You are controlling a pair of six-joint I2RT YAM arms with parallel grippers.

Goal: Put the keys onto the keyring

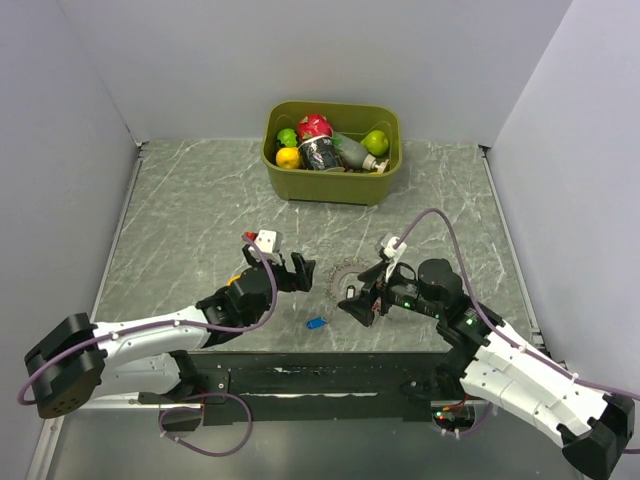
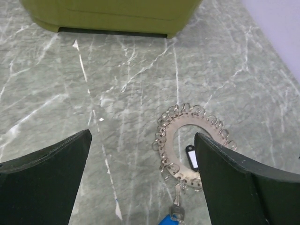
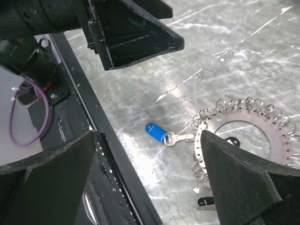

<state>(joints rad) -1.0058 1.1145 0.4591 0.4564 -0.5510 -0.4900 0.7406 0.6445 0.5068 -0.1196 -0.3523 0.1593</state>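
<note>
Blue key [image 3: 154,132] lies flat by the front edge, tip at the rim of the keyring [image 3: 243,115] in the middle of the worktop [image 1: 200,220]; hooked or loose, can't tell. Left gripper [image 1: 302,272] and right gripper [image 1: 357,300] flank the ring, both wide open and empty. Risk: the thin key skids under a pinch on that slick top, or the ring drags along.

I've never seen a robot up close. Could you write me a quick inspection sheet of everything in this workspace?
Surface: grey marbled table; no spills seen.
Job's things: keyring lies flat between the two tools. A blue key lies at its rim; whether it is hooked on cannot be told. A black key tag lies inside its hole.
Clutter: green bin at the far end, filled with fruit and other items.
Tools: left tool open, holding nothing; right tool open, holding nothing.
Cables: a purple cable runs along each arm, none touching the keyring.
Surroundings: plain grey walls on three sides.
</note>
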